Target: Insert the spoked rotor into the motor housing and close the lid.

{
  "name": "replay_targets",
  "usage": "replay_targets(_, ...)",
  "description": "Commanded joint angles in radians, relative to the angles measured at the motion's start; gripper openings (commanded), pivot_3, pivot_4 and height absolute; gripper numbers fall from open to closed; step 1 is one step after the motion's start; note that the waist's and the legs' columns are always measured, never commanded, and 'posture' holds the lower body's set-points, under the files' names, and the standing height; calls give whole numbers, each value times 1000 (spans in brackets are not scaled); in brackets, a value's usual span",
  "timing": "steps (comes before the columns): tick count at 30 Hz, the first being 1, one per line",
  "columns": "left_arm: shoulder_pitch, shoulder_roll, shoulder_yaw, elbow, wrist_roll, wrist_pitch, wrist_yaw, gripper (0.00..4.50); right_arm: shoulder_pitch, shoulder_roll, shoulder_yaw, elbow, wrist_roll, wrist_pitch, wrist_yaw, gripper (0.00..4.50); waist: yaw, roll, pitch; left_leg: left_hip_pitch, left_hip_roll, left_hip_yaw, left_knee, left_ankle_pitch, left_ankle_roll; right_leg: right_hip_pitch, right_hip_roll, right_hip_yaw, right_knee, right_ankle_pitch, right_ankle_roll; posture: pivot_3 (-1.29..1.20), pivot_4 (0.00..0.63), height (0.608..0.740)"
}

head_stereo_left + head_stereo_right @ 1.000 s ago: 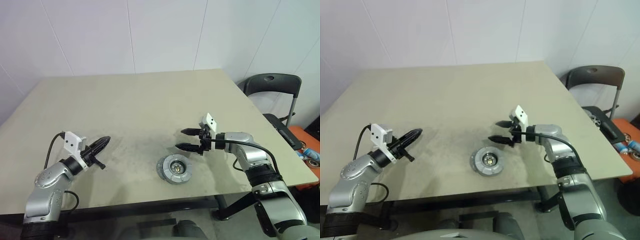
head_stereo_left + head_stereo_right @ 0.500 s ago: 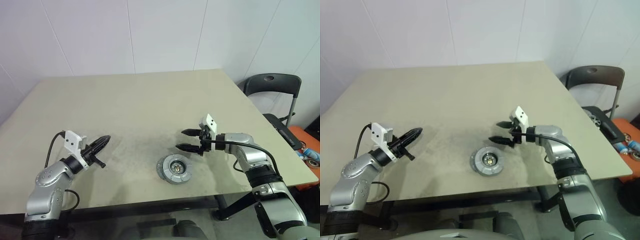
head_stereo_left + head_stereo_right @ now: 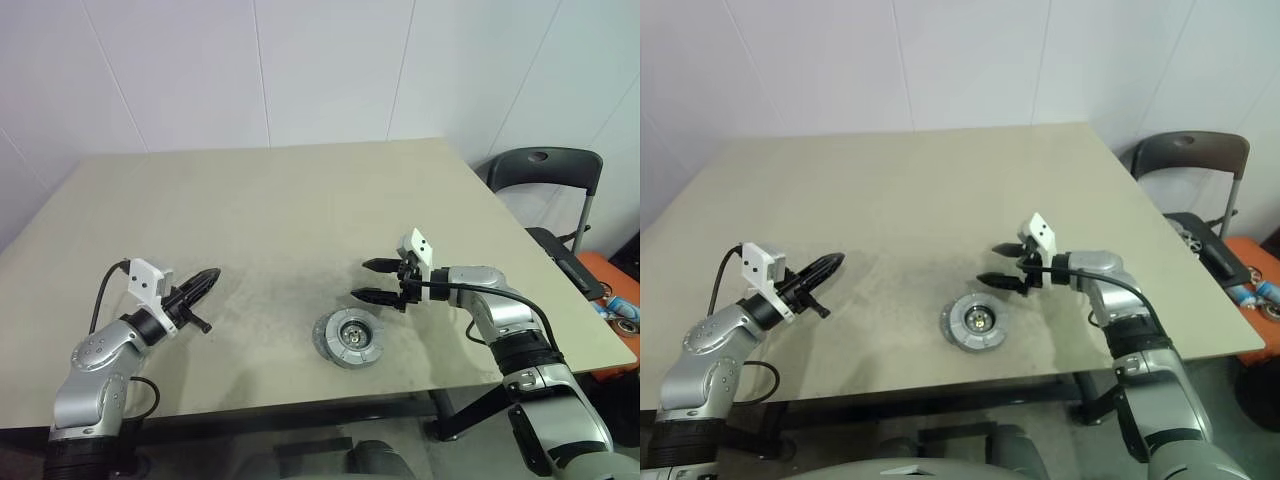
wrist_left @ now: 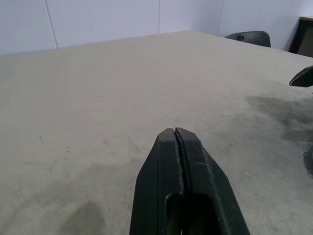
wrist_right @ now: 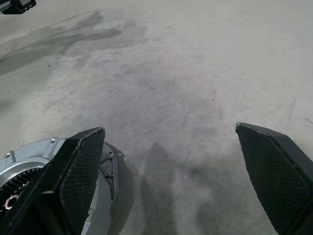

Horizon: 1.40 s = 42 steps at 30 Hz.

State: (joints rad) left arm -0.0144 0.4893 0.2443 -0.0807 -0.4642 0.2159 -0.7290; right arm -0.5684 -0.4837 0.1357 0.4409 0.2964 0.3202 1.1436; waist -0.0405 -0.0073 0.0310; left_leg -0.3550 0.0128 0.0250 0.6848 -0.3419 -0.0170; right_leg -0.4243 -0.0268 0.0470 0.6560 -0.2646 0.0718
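The motor housing [image 3: 349, 337] lies on the table near its front edge. It is a round stack with a grey lobed outer edge, a silver ring and a dark centre with a brass-coloured hub. In the right wrist view its silver rim [image 5: 34, 149] shows black teeth inside. I cannot tell the spoked rotor or the lid apart within this stack. My right gripper [image 3: 361, 279] hovers open just behind and to the right of it, holding nothing. My left gripper [image 3: 212, 276] is shut and empty, well to the left of the stack.
The beige table [image 3: 260, 200] stretches back to a white wall. A black chair [image 3: 545, 170] stands past the right edge, with an orange box [image 3: 618, 285] near it.
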Motion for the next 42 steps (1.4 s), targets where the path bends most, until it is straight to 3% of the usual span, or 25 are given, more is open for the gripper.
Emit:
replay_targets(1, -20, 9, 0, -28, 1, 0, 4, 46, -18, 2, -29, -19, 3, -14, -5, 4500, 0, 0, 0, 0, 0, 0, 0, 0, 0, 0, 0, 0, 0, 0, 0, 0, 0, 740)
replay_targets(42, -6, 17, -12, -32, 10, -11, -3, 46, -4, -17, -38, -13, -7, -32, -3, 4500, 0, 0, 0, 0, 0, 0, 1, 0, 0, 0, 0, 0, 1, 0, 0, 0, 0, 740)
